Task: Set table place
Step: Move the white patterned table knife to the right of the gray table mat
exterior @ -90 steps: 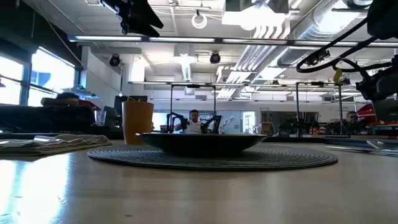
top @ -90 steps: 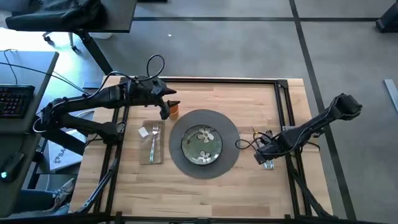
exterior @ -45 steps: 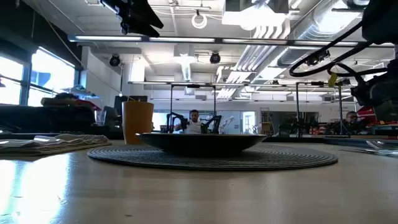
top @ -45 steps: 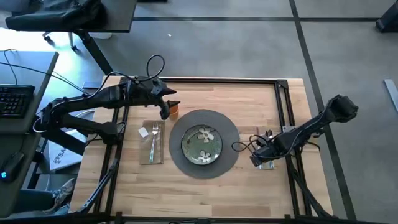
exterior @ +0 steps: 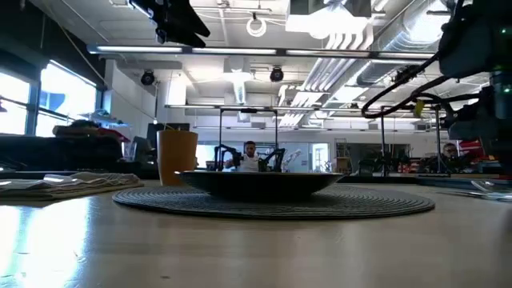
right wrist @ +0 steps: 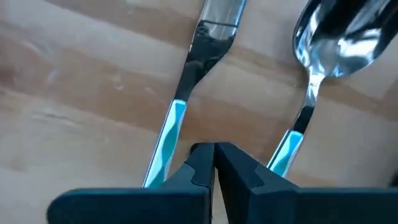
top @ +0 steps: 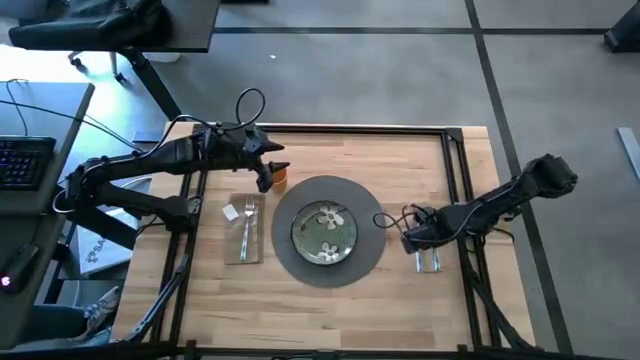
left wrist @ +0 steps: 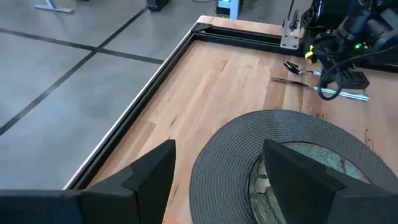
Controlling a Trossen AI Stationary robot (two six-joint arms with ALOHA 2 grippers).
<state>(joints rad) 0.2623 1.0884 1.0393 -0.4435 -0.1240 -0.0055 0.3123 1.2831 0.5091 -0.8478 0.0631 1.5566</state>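
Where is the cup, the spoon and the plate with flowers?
cup (exterior: 177, 157): low view, middle of its orange side.
spoon (right wrist: 333, 32): right wrist view, on its shiny bowl.
plate (top: 325, 233): high view, on its middle by the white flowers.

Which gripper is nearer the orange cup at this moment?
Left. The left gripper hangs right beside the orange cup at the placemat's far-left edge. The right gripper is across the placemat, shut, by the knife and spoon.
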